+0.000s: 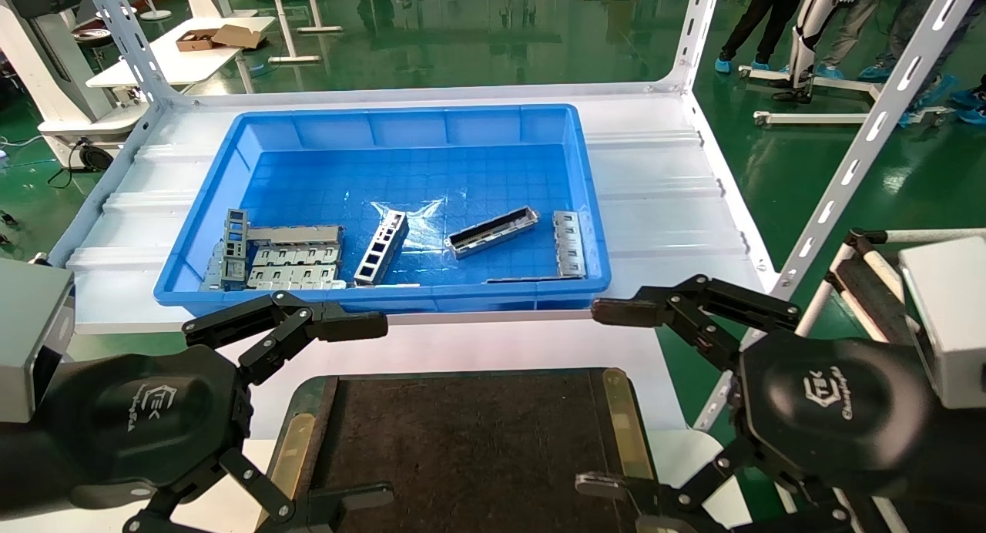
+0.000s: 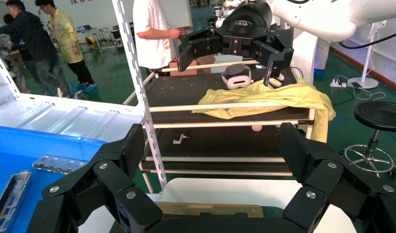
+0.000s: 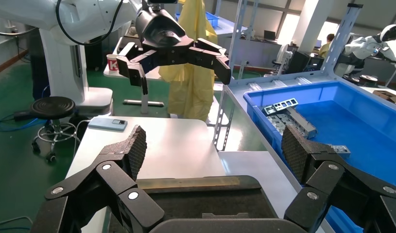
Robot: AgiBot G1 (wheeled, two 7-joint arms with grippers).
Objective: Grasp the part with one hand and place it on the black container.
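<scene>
Both our grippers, left (image 1: 350, 413) and right (image 1: 605, 398), wide open above the black container's (image 1: 462, 440) near edges, the part (image 1: 491, 231) far off in the blue bin (image 1: 385, 125).

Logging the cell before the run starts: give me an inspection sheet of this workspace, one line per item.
Surface: white ribbed shelf carrying the blue bin; a white table nearer the robot.
Job's things: the part lies inside the bin, right of centre, untouched; the black container sits on the near table between the arms, nothing on it.
Clutter: ladder-like bar, slotted flat plates at the bin's left, another plate at its right.
Grippers: left gripper and right gripper both open, hovering at the container's two sides, holding nothing.
Cables: nothing seen on the work surfaces.
Surroundings: green floor, people standing, yellow cloth on a cart.
</scene>
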